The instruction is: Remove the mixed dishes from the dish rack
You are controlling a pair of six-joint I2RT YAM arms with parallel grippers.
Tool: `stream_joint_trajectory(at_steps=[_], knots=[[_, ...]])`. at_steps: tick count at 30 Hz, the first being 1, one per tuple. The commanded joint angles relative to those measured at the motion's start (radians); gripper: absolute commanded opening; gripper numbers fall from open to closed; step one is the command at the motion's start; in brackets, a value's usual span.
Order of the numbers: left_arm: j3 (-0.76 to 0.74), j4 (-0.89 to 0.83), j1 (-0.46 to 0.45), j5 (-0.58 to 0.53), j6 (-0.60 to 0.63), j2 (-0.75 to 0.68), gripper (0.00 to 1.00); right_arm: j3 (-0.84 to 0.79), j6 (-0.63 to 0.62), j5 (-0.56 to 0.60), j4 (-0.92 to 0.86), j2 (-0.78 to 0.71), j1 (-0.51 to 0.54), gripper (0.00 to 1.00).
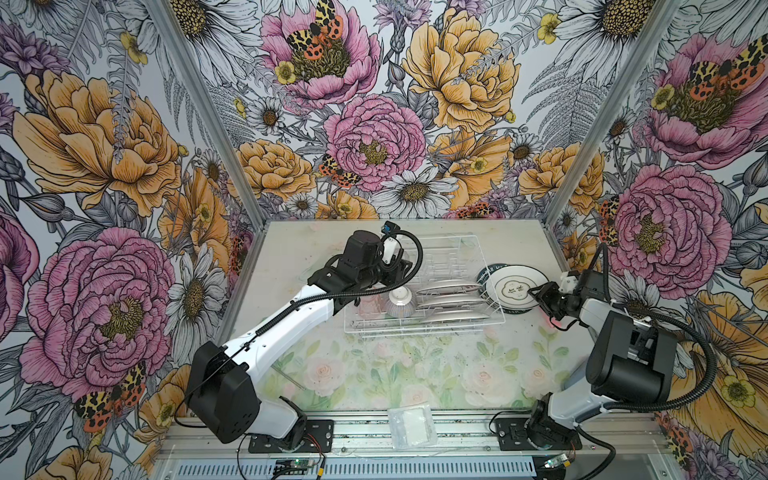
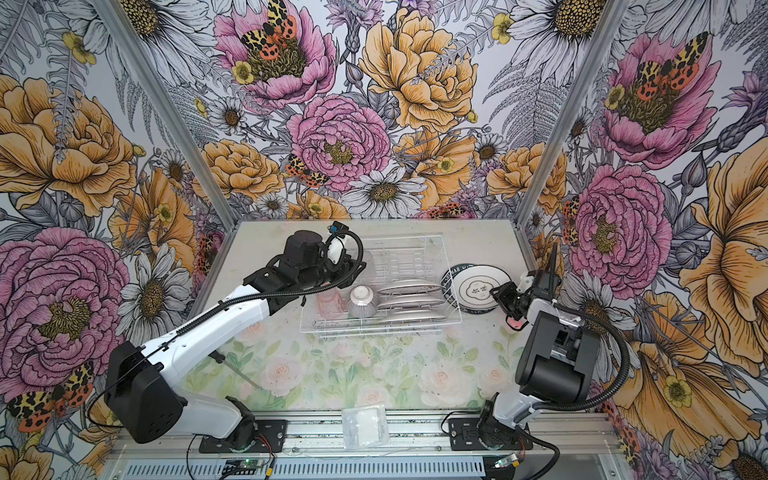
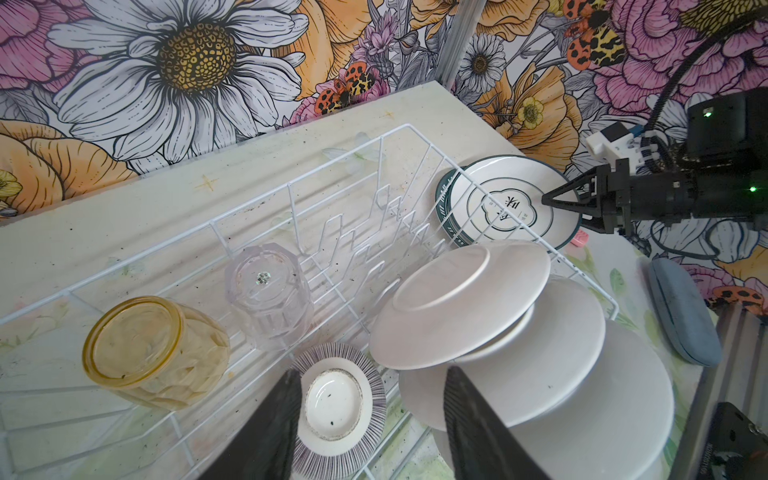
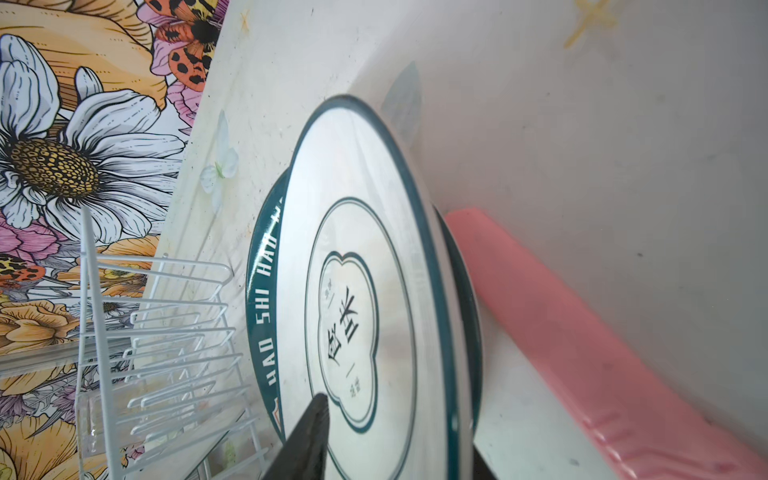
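The white wire dish rack (image 1: 424, 332) (image 3: 291, 187) holds three plates on edge (image 1: 453, 301) (image 3: 457, 307), an upturned ribbed bowl (image 1: 399, 301) (image 3: 336, 407), and pink (image 1: 370, 307), yellow (image 3: 153, 353) and clear (image 3: 266, 299) tumblers. My left gripper (image 1: 401, 272) (image 3: 372, 374) hangs open over the bowl and holds nothing. Right of the rack, a dark-rimmed plate (image 1: 513, 291) (image 4: 361, 311) lies flat on another plate (image 4: 262, 299) on the table. My right gripper (image 1: 538, 299) (image 4: 399, 436) is open, one finger above and one below that top plate's near rim.
A pink flat object (image 4: 561, 332) (image 1: 550, 326) lies on the table under the right gripper, beside the stacked plates. A grey-blue oblong case (image 3: 681, 311) lies near the table's right edge. A clear plastic bag (image 1: 411, 424) sits on the front rail. Flowered walls close in on three sides.
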Motion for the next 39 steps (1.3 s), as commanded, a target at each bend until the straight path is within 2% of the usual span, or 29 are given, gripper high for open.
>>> stream_joint_trajectory(at_steps=[1, 19, 31, 35, 39], knots=[[-0.010, 0.005, 0.010, 0.035, 0.019, 0.002, 0.57, 0.017, -0.054, 0.050, -0.045, -0.023, 0.017, 0.43], [-0.032, 0.011, 0.019, 0.049, 0.025, 0.003, 0.57, 0.052, -0.128, 0.242, -0.165, -0.048, 0.089, 0.53], [-0.033, 0.008, 0.017, 0.061, 0.034, 0.016, 0.57, 0.074, -0.130, 0.262, -0.173, -0.027, 0.102, 0.59], [-0.007, -0.007, -0.036, 0.027, 0.086, 0.030, 0.57, 0.075, -0.131, 0.278, -0.186, -0.074, 0.102, 0.59], [0.044, -0.043, -0.134, -0.058, 0.191, 0.064, 0.57, 0.092, -0.152, 0.322, -0.242, -0.184, 0.108, 0.60]])
